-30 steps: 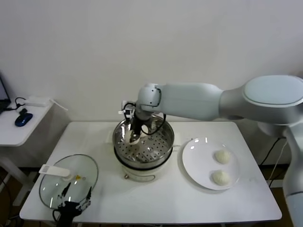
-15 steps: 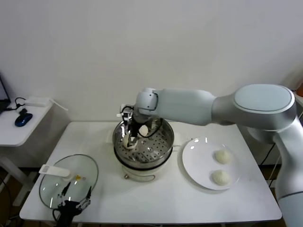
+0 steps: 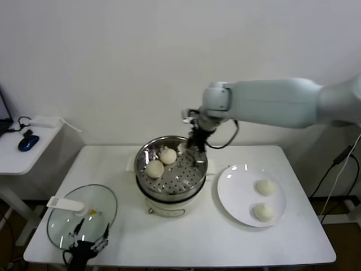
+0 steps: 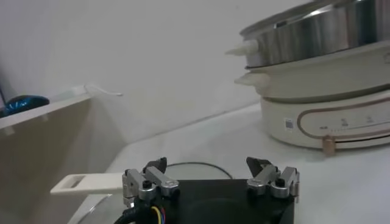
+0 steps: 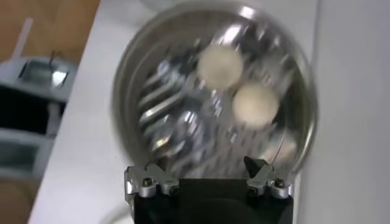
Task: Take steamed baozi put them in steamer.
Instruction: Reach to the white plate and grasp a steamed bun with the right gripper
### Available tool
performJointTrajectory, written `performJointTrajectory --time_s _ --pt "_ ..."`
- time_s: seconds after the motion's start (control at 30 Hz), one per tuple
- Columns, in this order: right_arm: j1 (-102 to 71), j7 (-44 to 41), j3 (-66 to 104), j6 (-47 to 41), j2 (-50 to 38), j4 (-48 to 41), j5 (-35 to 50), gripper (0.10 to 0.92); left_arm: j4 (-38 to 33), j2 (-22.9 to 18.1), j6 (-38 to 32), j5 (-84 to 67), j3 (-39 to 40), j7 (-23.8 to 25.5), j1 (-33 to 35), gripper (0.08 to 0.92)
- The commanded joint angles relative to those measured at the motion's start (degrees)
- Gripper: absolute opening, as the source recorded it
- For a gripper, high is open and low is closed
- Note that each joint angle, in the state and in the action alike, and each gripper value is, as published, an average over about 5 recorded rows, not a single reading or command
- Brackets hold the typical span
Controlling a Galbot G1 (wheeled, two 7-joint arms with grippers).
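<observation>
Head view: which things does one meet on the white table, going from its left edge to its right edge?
Glass lid → steamer holding two baozi → white plate with two more baozi.

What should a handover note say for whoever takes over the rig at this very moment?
Right gripper: fingers open and empty, above the steamer's right rim.
Left gripper: open, parked low by the glass lid at the table's front-left.
Done: two baozi lie in the steamer basket.
Left: two baozi on the white plate, right of the steamer.
</observation>
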Motion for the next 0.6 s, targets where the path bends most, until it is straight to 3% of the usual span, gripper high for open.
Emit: performJointTrajectory --time_s 0.03,0.23,0.6 --pt "6.9 -4.5 -14.1 5.3 -15.5 12.3 -11.0 0.823 0.1 -0.3 -0.2 0.3 0.0 0.0 0.2 0.823" --pt "0.7 0.8 -13.9 2.3 -20.6 14.2 -19.6 0.823 0.6 -0.9 -0.6 0.7 -0.1 -0.1 0.2 0.823" --pt "-12.4 8.3 -5.5 -3.0 -25.6 11.0 -27.6 0.823 1.4 -1.4 -1.2 1.0 -0.3 -0.2 0.6 0.823"
